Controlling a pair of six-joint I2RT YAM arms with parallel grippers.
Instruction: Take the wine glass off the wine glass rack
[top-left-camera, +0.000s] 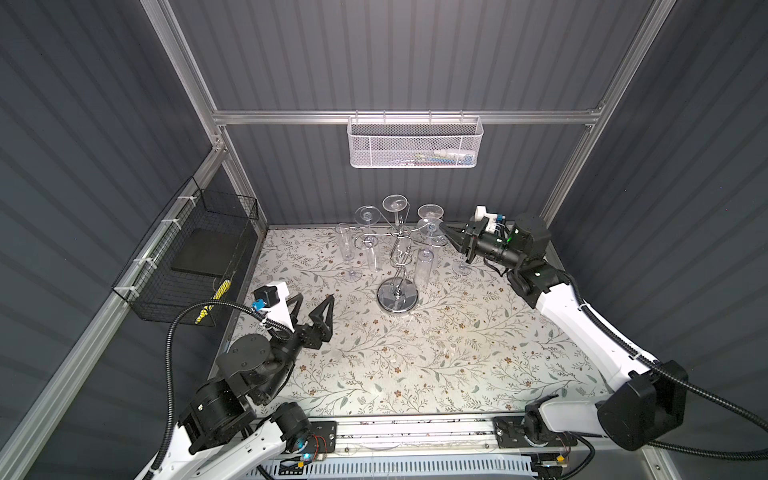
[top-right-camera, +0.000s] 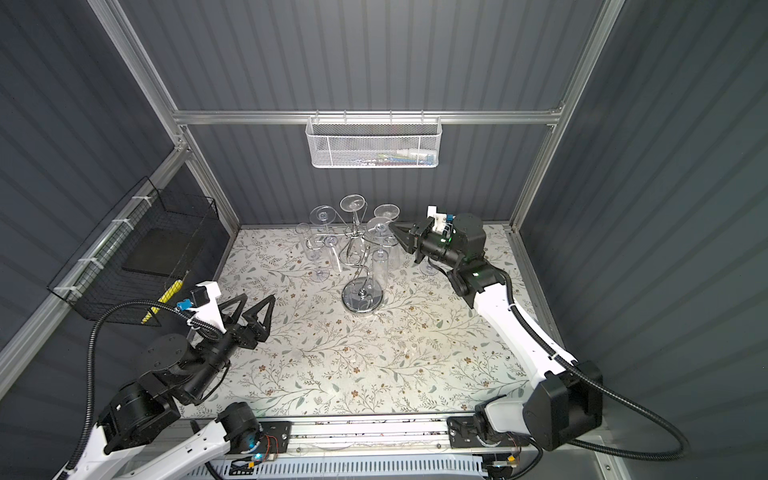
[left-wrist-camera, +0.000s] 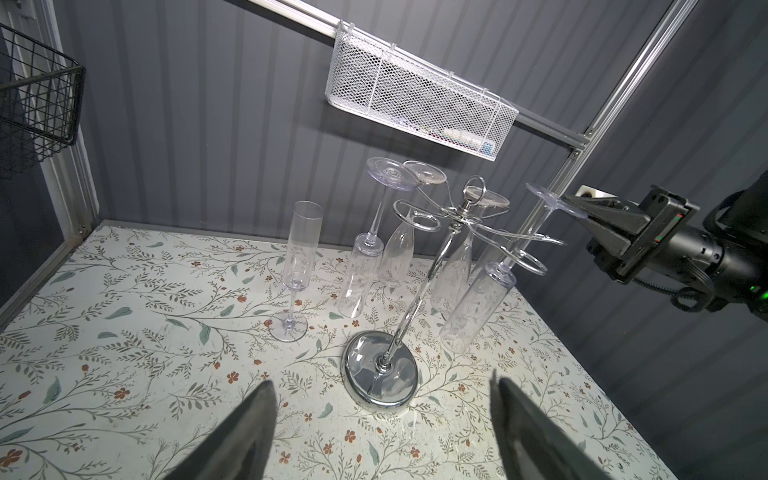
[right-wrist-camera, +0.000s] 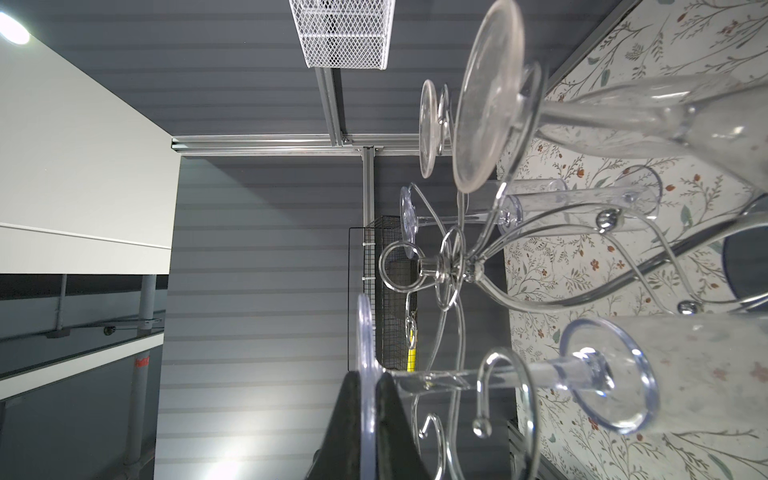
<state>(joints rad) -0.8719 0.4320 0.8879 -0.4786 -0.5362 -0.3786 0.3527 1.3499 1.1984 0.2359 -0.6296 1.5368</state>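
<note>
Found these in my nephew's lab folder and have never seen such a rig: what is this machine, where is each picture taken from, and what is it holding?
It is two robot arms at one table. Two pictures look down from overhead, side by side; the other two come from a camera on each arm's wrist. On the flowered table stands a chrome wine glass rack with clear glasses hanging upside down; an upright glass stands beside it. The right tool is shut on the round foot of one hanging wine glass. The left tool is open and holds nothing.
</note>
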